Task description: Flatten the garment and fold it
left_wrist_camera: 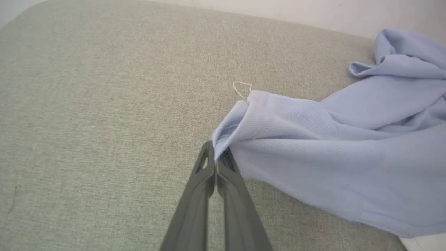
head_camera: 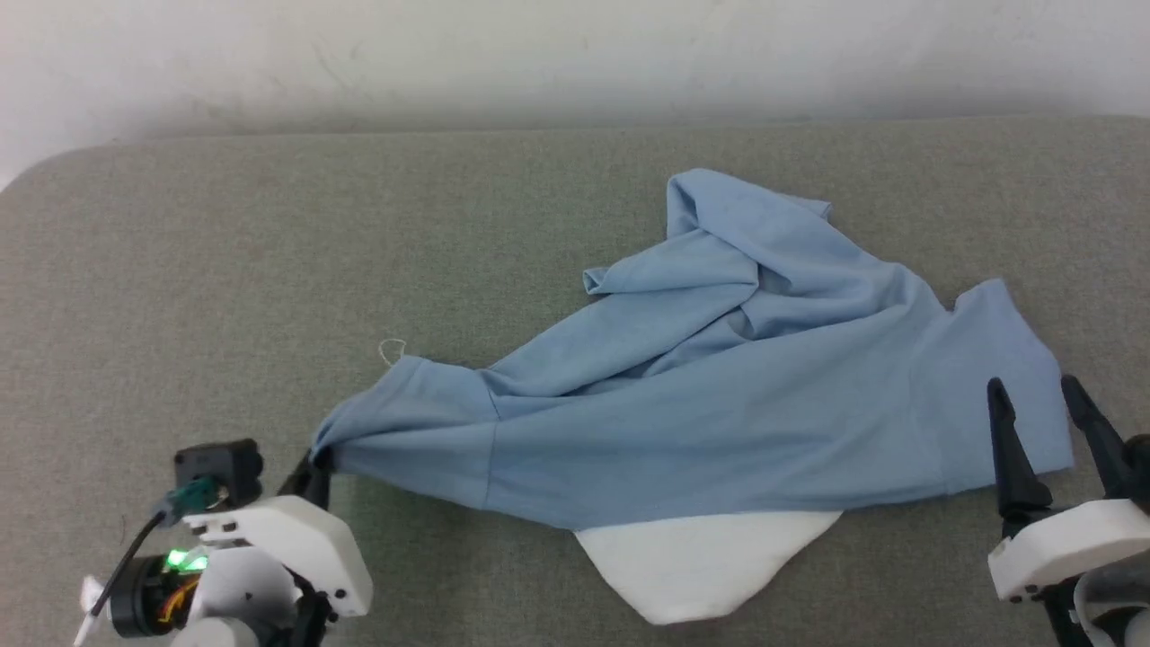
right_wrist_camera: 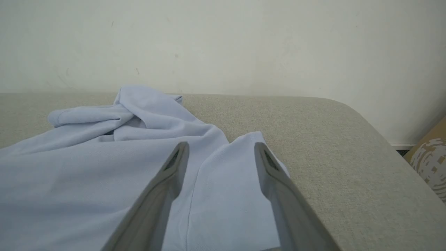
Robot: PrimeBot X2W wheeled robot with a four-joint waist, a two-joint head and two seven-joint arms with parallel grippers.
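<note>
— What sort of place is this?
— Most likely a plain test room or lab, though I cannot be sure. A bare, scuffed off-white wall [head_camera: 575, 54] stands behind a grey fabric-covered tabletop [head_camera: 269, 270] with rounded corners.
— Anything else?
— Yes, a printed cardboard box [right_wrist_camera: 430, 157] sits low beside the tabletop, near the wall.
</note>
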